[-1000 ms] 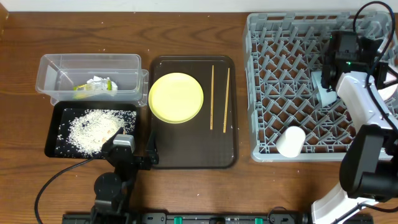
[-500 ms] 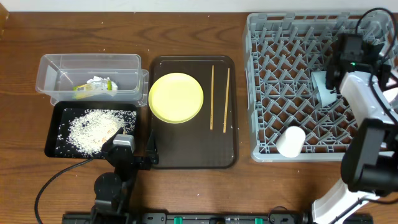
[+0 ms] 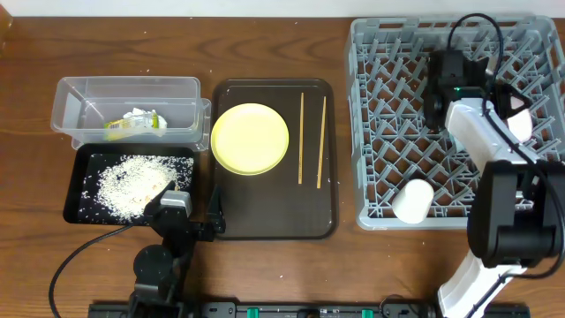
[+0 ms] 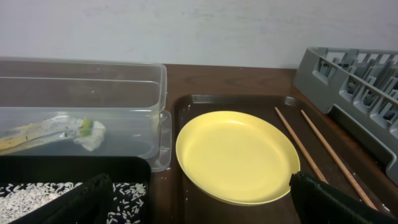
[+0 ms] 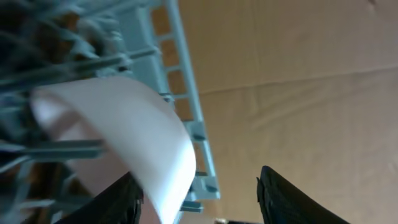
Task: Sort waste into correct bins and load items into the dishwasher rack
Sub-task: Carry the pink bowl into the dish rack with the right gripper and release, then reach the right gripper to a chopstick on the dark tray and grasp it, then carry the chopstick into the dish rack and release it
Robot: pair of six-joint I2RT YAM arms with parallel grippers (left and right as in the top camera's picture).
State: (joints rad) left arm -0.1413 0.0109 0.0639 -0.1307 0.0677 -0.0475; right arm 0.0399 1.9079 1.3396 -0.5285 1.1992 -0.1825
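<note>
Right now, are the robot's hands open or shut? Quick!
Left gripper: open, holding nothing.
Right gripper: open, fingers wide apart.

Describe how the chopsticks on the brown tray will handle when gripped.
The chopsticks look thin, straight and wooden, so probably stiff and light. Lying flat on the smooth brown tray, they may slide or roll when nudged. Being apart, they likely need separate grasps.
</note>
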